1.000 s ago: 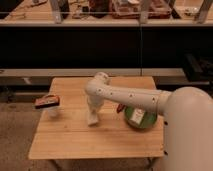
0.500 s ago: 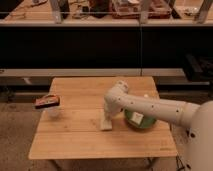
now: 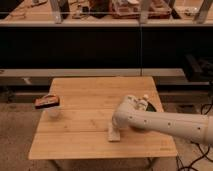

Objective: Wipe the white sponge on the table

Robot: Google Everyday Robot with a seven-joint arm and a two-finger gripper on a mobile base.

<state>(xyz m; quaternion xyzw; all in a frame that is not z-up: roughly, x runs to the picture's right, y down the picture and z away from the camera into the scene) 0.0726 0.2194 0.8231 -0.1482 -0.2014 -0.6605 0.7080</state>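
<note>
The white sponge (image 3: pixel 114 134) lies on the wooden table (image 3: pixel 80 135), near the front edge, right of the middle. My gripper (image 3: pixel 116 127) comes down from the white arm (image 3: pixel 160 122) that reaches in from the right. It is shut on the sponge and presses it against the tabletop. The fingers are mostly hidden behind the wrist.
A clear cup (image 3: pixel 54 111) with a brown snack packet (image 3: pixel 48 102) on top stands at the table's left edge. A green bowl and a small white-capped bottle (image 3: pixel 145 100) sit behind the arm at the right edge. Dark shelving runs along the back.
The gripper has slid the sponge to the right and toward the front edge of the table. The arm has swung lower and to the right. The cup and packet have not moved.
</note>
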